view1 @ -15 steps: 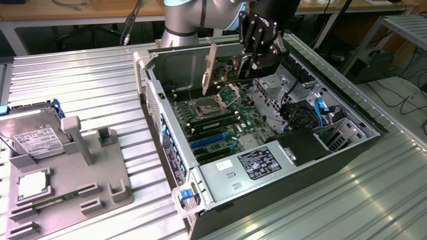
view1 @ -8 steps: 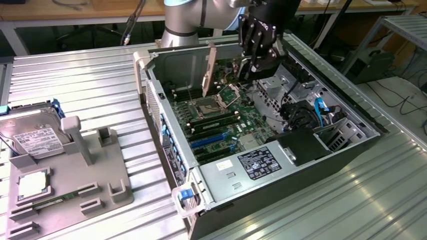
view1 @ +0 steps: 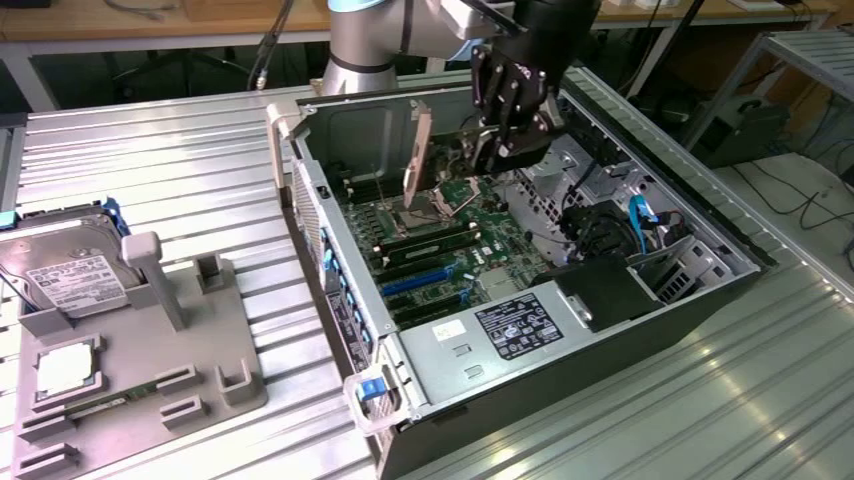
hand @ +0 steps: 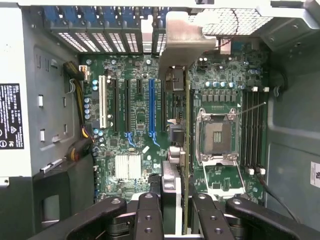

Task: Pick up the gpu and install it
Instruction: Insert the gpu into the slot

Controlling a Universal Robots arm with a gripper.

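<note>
hand (hand: 178, 202) pinching the gpu (hand: 184, 90) on edge, card upright inside the open pc case (view1: 360, 130) over the motherboard (hand: 114, 147), just beside the CPU socket (hand: 216, 134), bracket toward the rear slots

1. The arm (view1: 363, 40) is cut off by the exterior view's upper edge.
2. The gpu (hand: 186, 150) shows edge-on in the wrist view, so its faces are hidden. The gripper (hand: 177, 200) fingers (hand: 148, 215) on either side of it run off the picture's edge.
3. The print on the hard drive (view1: 74, 278) label is too small to read.
4. A thin strip, possibly a memory stick (view1: 104, 405), lies half sunk in the grey fixture (view1: 200, 350).
5. The power supply sticker (hand: 10, 116) is cut by the picture's edge.
</note>
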